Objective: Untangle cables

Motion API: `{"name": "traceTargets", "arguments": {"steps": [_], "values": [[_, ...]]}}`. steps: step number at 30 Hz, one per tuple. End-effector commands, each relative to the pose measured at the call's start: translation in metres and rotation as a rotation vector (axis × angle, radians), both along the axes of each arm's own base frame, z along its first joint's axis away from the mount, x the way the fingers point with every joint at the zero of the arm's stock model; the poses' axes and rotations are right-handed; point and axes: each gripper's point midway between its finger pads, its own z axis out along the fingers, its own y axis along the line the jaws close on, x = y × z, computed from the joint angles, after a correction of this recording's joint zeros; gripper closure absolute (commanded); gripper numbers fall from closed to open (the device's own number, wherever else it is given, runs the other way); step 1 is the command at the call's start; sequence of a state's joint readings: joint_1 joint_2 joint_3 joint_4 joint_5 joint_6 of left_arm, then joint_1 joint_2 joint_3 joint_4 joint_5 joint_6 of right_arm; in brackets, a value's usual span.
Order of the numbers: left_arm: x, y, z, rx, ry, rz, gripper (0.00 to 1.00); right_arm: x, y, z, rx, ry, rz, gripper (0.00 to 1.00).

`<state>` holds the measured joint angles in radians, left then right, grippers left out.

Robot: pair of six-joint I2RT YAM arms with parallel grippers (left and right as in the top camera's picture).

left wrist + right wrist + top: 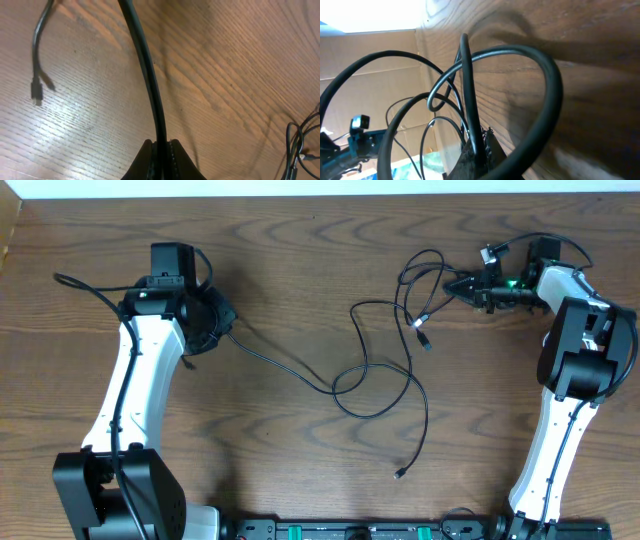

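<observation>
Black cables [385, 385] are spread in loose, crossing loops over the middle of the wooden table [300, 250], between the two arms. One strand is run leftward from the loops to the left gripper [222, 332]. Its fingers [142, 162] are seen from the wrist view pressed together on that strand, which rises straight out from between the tips and away across the wood. On the other side, a bunch of loops is gathered at the right gripper [463, 285], near the far right of the table. Those fingers [465, 162] are likewise clamped on a strand, which stands up from between the tips with wider loops curled around it. Whether more than one strand is caught there cannot be told, as the wrist view is crowded and dim. A silver-tipped plug [421, 326] is seen just beside those loops. A free end [400, 473] is laid on the wood nearer the arm bases, well apart from both grippers.
</observation>
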<state>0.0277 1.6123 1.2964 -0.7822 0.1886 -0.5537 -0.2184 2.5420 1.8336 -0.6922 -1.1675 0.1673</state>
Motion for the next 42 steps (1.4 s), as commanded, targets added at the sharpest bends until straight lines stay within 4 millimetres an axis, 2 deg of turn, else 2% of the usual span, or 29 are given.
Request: {"name": "traceTargets", "arguments": {"steps": [1,7,11,14,17,19,21,24,27,36,37,38,39,40,42], "values": [[0.005,-0.003,0.007,0.039,-0.018,-0.032,0.92,-0.006,-0.006,-0.026,-0.118,0.035,0.002,0.99],[0.005,-0.025,-0.011,0.040,0.030,-0.090,0.92,-0.010,-0.009,-0.034,-0.164,0.067,-0.001,0.99],[0.001,-0.040,-0.036,0.046,0.101,-0.144,0.92,-0.009,-0.009,-0.034,-0.165,0.066,-0.001,0.99],[-0.007,-0.050,-0.050,0.074,0.169,-0.254,0.92,-0.009,-0.008,-0.034,-0.166,0.064,0.000,0.99],[-0.015,-0.045,-0.042,0.135,0.285,-0.334,0.92,-0.008,-0.008,-0.034,-0.168,0.056,0.000,0.99],[-0.016,-0.037,-0.027,0.185,0.344,-0.367,0.92,-0.008,-0.008,-0.034,-0.168,0.056,0.000,0.99],[-0.011,-0.033,-0.014,0.214,0.361,-0.371,0.92,-0.008,-0.008,-0.034,-0.168,0.056,0.001,0.99],[0.009,-0.036,0.002,0.216,0.293,-0.364,0.92,-0.008,-0.006,-0.034,-0.168,0.058,0.004,0.99],[0.021,-0.037,0.003,0.214,0.246,-0.341,0.92,-0.009,-0.003,-0.034,-0.167,0.059,0.011,0.99],[0.017,-0.048,-0.009,0.217,0.257,-0.371,0.83,-0.009,-0.008,-0.045,-0.239,0.075,0.005,0.99],[0.017,-0.051,-0.009,0.218,0.254,-0.377,0.75,-0.009,-0.008,-0.045,-0.240,0.075,0.006,0.99],[0.018,-0.056,-0.008,0.220,0.245,-0.389,0.54,-0.009,-0.007,-0.045,-0.240,0.074,0.007,0.99],[0.019,-0.058,-0.008,0.221,0.240,-0.394,0.40,-0.009,-0.007,-0.045,-0.240,0.074,0.007,0.99],[0.019,-0.061,-0.008,0.221,0.235,-0.401,0.34,-0.009,-0.007,-0.045,-0.240,0.074,0.009,0.99],[0.020,-0.071,-0.008,0.216,0.225,-0.421,0.31,-0.010,-0.005,-0.045,-0.240,0.074,0.011,0.99]]}}
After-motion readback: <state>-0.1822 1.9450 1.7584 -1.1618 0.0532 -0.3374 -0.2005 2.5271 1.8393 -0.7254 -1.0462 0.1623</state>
